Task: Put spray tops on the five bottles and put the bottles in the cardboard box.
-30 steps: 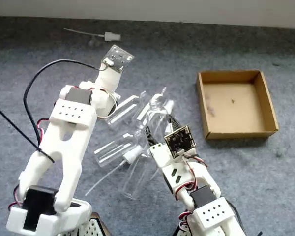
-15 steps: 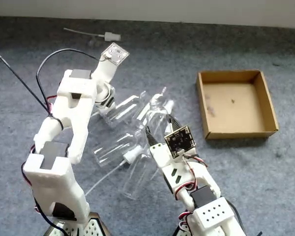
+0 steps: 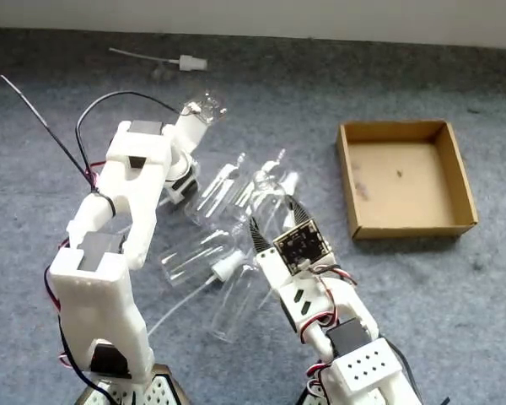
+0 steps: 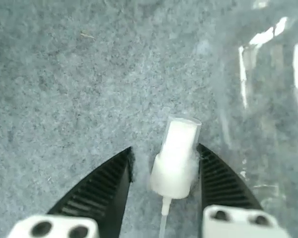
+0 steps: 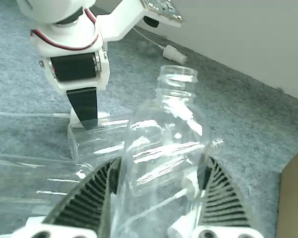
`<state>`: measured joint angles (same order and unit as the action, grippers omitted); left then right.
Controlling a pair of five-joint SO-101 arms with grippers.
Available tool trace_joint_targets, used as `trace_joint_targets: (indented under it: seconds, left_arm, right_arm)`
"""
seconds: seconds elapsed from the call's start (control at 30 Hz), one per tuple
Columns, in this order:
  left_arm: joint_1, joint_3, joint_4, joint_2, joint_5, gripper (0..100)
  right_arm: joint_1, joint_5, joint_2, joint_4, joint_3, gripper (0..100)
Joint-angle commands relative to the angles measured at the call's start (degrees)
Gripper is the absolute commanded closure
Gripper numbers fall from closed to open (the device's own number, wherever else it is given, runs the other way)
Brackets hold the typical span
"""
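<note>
The left gripper (image 4: 165, 150) sits low over the grey worktop (image 4: 64, 74), jaws wide on either side of a white spray top (image 4: 175, 158) that lies just beside a loose bottle (image 4: 268, 99). The jaws should close squarely on the top's thick collar, not its thin tube, and lift straight up. The right gripper (image 5: 160, 167) seems to hold a bottle (image 5: 164, 134) by its body, jaws against both sides, and should keep the open neck steady for threading, apart from the cardboard box (image 3: 405, 181)

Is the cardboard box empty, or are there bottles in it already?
Empty. The cardboard box has its bare brown floor in plain view, and the clear bottles lie outside it on the grey carpet.
</note>
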<state>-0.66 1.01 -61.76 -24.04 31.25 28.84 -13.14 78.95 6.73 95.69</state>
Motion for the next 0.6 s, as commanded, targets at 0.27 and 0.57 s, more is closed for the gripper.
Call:
trace_joint_targets:
  seconds: [0.27,0.57]
  left_arm:
    - [1.0,3.3,-1.1,-3.2,0.7,92]
    - [1.1,3.6,-1.1,-2.8,0.7,99]
  right_arm:
    - [-0.5,-2.6,1.0,-1.6,5.6,88.7]
    - [-0.4,-2.6,1.0,-1.6,5.8,88.7]
